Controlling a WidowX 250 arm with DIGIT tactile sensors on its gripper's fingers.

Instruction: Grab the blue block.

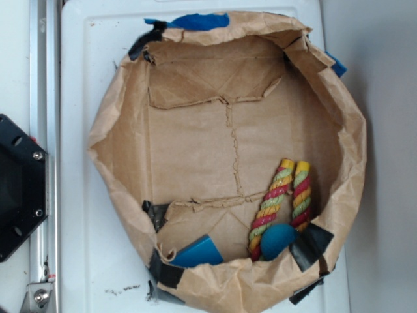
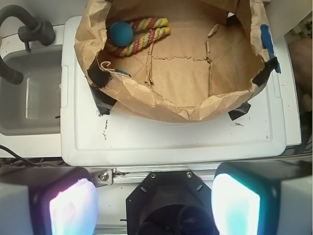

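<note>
1. White desk (image 1: 85, 130) carries everything; the landmark is the brown paper bag (image 1: 355, 163), rolled down into a bowl.
2. Well back from the bag, the gripper (image 2: 154, 205) has its jaws spread wide, holding nothing: the approach has yet to begin.
3. Inside the bag lies a rope toy (image 1: 277, 199).
4. Near the rope, the blue block (image 1: 199, 252) leans on the wall; next, I'd judge, reach over the rim.

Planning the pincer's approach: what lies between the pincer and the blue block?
In the wrist view, white tabletop, then the paper bag's near wall with black tape; only a sliver of blue block shows beyond it.
</note>
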